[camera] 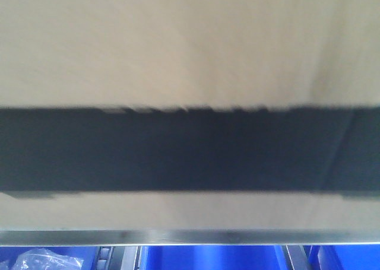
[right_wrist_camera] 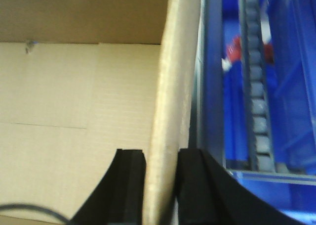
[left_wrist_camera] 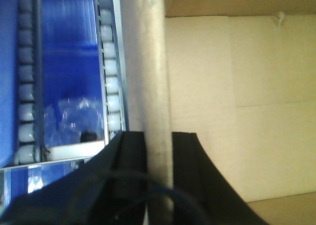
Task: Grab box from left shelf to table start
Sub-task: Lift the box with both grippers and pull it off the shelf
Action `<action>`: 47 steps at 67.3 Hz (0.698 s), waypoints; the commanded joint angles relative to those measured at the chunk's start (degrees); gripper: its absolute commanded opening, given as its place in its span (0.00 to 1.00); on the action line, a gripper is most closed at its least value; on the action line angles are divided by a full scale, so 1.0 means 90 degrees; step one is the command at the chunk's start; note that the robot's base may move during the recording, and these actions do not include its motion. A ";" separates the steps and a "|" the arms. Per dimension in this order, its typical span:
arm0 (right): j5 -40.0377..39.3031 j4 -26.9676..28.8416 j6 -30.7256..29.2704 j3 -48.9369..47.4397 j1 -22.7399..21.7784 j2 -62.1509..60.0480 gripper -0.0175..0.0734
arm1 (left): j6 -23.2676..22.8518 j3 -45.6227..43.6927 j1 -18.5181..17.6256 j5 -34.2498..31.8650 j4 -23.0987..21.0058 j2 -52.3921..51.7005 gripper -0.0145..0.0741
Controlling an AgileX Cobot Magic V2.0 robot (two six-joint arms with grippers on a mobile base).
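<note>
While the box [camera: 190, 44] sits at the left shelf [camera: 190, 237] front edge, left gripper [left_wrist_camera: 158, 138] and right gripper [right_wrist_camera: 162, 158] each pinch a cardboard wall.

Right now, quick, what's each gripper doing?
Left gripper: closed on the box wall.
Right gripper: closed on the box wall too.

Shelf with a shiny brushed-steel front rail [camera: 190, 237], large brown cardboard box with a wide black panel [camera: 190, 56] resting at its front edge, blue plastic bins [camera: 208, 258] and grey roller tracks [left_wrist_camera: 111, 76] beneath the rail, crumpled clear bag [camera: 35, 261] in the left bin
</note>
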 commanded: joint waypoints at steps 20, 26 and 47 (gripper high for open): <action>-0.1067 0.0452 -0.0098 -0.0182 -0.0037 -0.0735 0.26 | 0.0074 -0.0238 -0.0073 -0.0886 -0.0303 -0.1260 0.06; -0.1121 0.0595 -0.0098 -0.0182 -0.0037 -0.0842 0.26 | 0.0074 -0.0238 -0.0073 -0.0886 -0.0343 -0.1380 0.06; -0.1199 0.0677 -0.0098 -0.0182 -0.0037 -0.0932 0.26 | 0.0074 -0.0238 -0.0073 -0.0886 -0.0472 -0.1456 0.06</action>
